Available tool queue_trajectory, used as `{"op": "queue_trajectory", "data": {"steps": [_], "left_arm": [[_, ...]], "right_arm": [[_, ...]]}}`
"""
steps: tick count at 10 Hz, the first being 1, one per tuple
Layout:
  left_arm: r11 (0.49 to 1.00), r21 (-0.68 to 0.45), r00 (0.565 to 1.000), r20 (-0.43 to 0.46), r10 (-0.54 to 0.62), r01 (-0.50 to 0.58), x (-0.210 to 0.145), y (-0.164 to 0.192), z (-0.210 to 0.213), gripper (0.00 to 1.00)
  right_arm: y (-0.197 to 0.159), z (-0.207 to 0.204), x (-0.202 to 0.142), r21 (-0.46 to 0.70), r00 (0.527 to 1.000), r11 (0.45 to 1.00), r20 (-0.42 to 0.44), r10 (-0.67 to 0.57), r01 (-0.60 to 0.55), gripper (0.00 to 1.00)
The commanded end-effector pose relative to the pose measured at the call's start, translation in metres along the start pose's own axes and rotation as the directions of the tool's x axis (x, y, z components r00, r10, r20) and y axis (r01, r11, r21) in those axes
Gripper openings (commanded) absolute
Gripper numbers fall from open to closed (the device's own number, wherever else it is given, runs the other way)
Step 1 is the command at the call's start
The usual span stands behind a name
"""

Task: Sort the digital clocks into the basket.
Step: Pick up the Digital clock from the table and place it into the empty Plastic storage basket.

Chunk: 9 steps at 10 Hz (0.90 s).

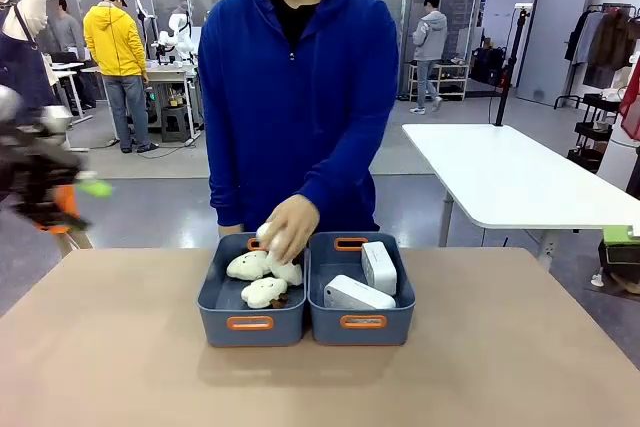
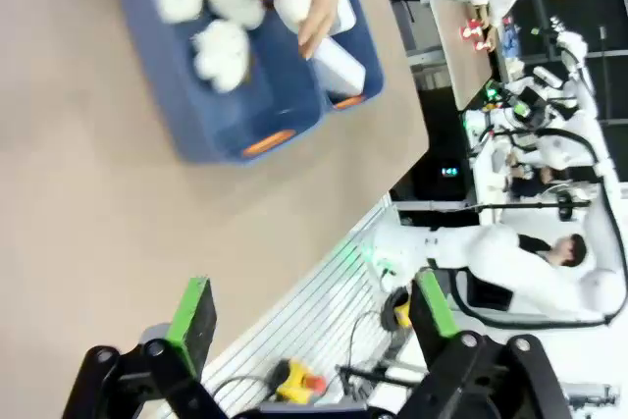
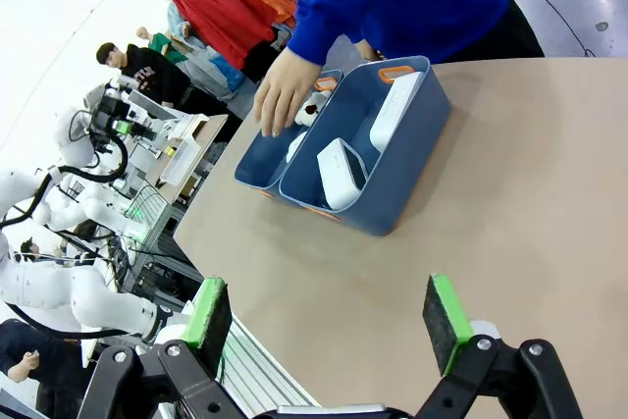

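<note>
the tan table (image 1: 110,347) carries two blue-grey bins touching side by side near the person's edge. the right-hand basket (image 1: 400,319) already holds both digital clocks: one white clock (image 1: 378,266) leans against the far wall, the other clock (image 1: 357,294) lies tilted nearer the front. the left-hand bin (image 1: 215,307) holds fluffy cream plush toys (image 1: 263,291), and the person's hand (image 1: 290,227) is lowering or gripping another one there. by the look of it the clock sorting is done; only the plush side seems in hand. the left gripper (image 2: 312,309) and the right gripper (image 3: 330,313) both stand wide and empty, well apart from the bins.
</note>
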<state>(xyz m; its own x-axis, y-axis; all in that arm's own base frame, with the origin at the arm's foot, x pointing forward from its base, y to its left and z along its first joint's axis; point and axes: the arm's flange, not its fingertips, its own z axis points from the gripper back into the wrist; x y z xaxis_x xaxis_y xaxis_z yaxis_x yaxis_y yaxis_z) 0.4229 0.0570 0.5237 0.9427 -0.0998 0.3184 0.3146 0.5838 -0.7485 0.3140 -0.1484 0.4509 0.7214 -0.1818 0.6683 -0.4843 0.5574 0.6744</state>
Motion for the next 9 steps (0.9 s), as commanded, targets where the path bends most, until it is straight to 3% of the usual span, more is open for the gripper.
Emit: {"op": "queue_trajectory", "data": {"steps": [1,3,6,9], "left_arm": [[0.997,-0.043,0.996,0.071,-0.062,0.065,-0.045,0.037,0.049,1.0],[0.993,-0.065,0.982,0.163,-0.091,0.103,-0.087,0.053,0.076,1.0],[0.993,-0.114,0.951,0.311,-0.002,0.04,-0.145,0.088,0.101,1.0],[1.0,0.004,0.904,0.428,0.011,-0.014,-0.174,0.118,0.124,1.0]], "right_arm": [[0.0,-0.002,0.001,0.0,1.0,1.0,0.019,0.008,-0.008,1.0],[0.0,-0.002,0.001,0.0,1.0,1.0,0.019,0.008,-0.008,1.0],[0.0,-0.002,0.001,0.0,1.0,1.0,0.019,0.008,-0.008,1.0],[0.0,-0.002,0.001,0.0,1.0,1.0,0.019,0.008,-0.008,1.0]]}}
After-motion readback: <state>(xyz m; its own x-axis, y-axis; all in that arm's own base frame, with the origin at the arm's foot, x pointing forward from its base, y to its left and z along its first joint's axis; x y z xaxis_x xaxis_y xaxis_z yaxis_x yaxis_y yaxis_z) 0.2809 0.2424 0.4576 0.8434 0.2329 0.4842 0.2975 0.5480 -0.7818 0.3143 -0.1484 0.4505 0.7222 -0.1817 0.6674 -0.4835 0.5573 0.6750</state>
